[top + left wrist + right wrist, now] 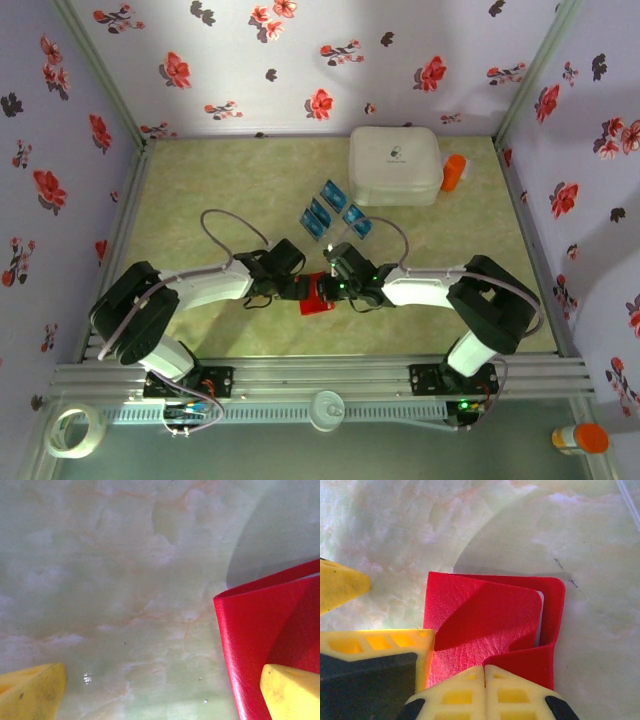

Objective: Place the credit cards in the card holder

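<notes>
Currently opening the small flat red leather card holder (485,615) near the front middle of the pale marbled table (230,180): near flap pinched in the right gripper (484,672), fingers pressed together on it, cover propped half open; left gripper (160,695) alongside, fingers spread wide, one tip over the red cover. Next, probably: bare a pocket, hold steady, fetch. Just beyond, lying flat, thin blue-and-teal credit cards (333,194). Farther back, a white rounded plastic box (395,165), orange bottle (453,172) beside. No obstacle between; only crowded wrists to mind.

Card holder (260,630) cut off at right edge
</notes>
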